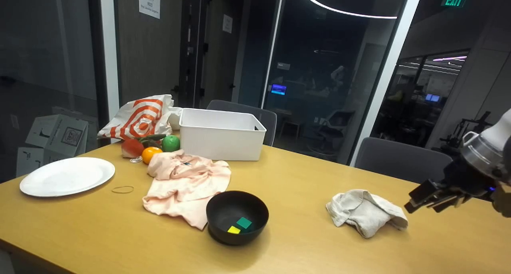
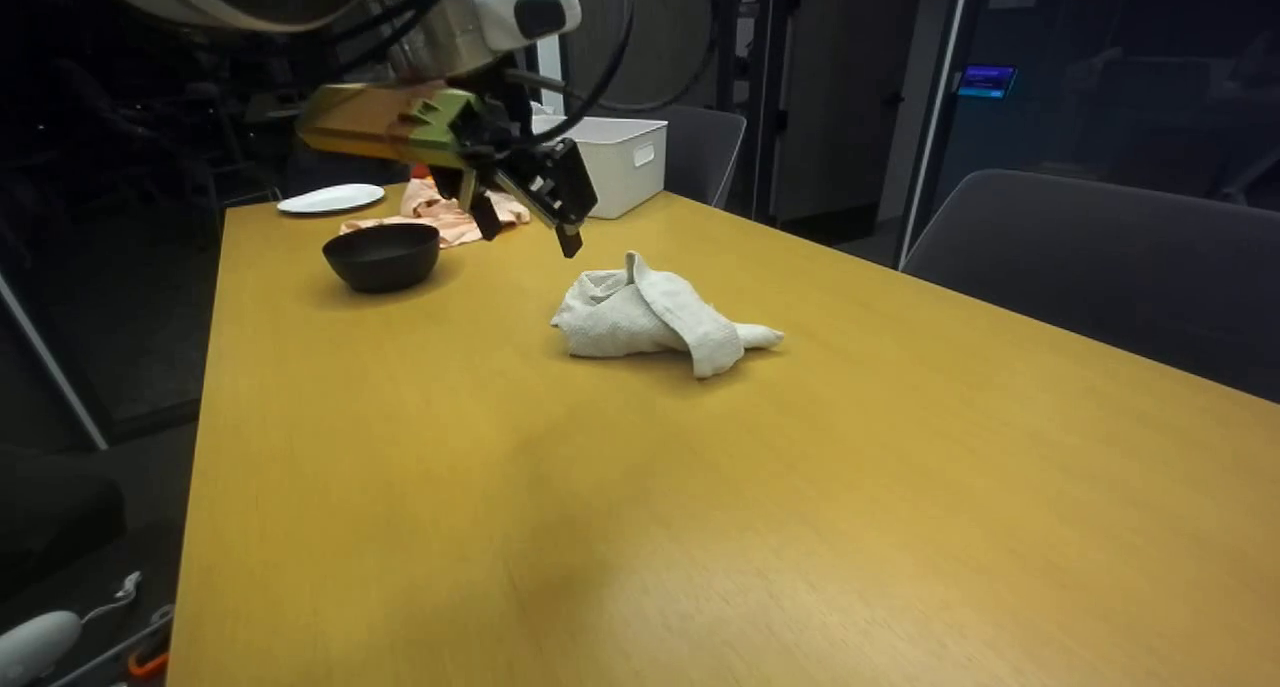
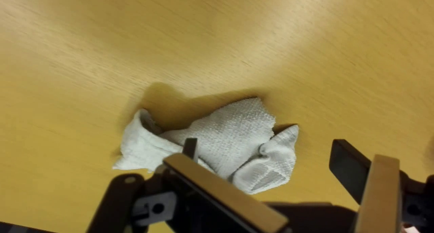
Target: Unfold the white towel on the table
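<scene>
On the table (image 2: 450,487) the white towel (image 2: 625,322) is found bunched and not yet gripped; the fingers (image 3: 349,168) of the gripper (image 2: 530,235) are set wide near the towel, with nothing held. In the wrist view, left to right, a curled end (image 3: 134,139), a coarse middle (image 3: 234,128) and a small fold (image 3: 271,163) are made out on the towel; the curled end is probably best pinched, shallowly, so that one layer is caught, then drawn low, away from the towel's middle (soft cloth is easily dragged whole). In both exterior views a black bowl (image 2: 382,262) is seen left of the towel, absent from the wrist view. A peak (image 2: 634,265) on top of the towel is revealed in an exterior view, its height being lost in the wrist view; whether it is the curled end cannot be told.
</scene>
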Motion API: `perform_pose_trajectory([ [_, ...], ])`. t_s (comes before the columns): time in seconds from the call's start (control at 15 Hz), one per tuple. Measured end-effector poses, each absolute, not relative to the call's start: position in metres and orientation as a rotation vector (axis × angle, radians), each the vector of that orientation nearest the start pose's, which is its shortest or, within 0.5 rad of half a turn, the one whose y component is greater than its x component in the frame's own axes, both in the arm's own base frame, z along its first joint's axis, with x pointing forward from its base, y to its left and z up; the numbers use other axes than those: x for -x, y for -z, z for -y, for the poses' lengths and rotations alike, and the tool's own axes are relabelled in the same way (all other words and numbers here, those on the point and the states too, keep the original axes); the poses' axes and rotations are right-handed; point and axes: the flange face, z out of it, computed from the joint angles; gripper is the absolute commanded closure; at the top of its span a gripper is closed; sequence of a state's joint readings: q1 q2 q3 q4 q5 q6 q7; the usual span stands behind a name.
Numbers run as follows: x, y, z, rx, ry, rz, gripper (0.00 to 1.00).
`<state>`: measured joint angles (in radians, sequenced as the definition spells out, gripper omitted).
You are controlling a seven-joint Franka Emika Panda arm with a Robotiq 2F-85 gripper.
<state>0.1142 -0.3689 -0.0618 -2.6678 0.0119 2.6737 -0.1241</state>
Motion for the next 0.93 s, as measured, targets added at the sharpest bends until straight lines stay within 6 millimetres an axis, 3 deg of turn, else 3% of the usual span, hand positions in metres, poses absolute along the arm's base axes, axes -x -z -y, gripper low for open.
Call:
perform_pose_trajectory([
  [0.33, -0.474, -0.367, -0.052, 3.046, 0.616, 0.462, 0.0],
  [0.93, -0.565, -0.346, -0.058, 3.057, 0.6, 0.602, 0.0],
])
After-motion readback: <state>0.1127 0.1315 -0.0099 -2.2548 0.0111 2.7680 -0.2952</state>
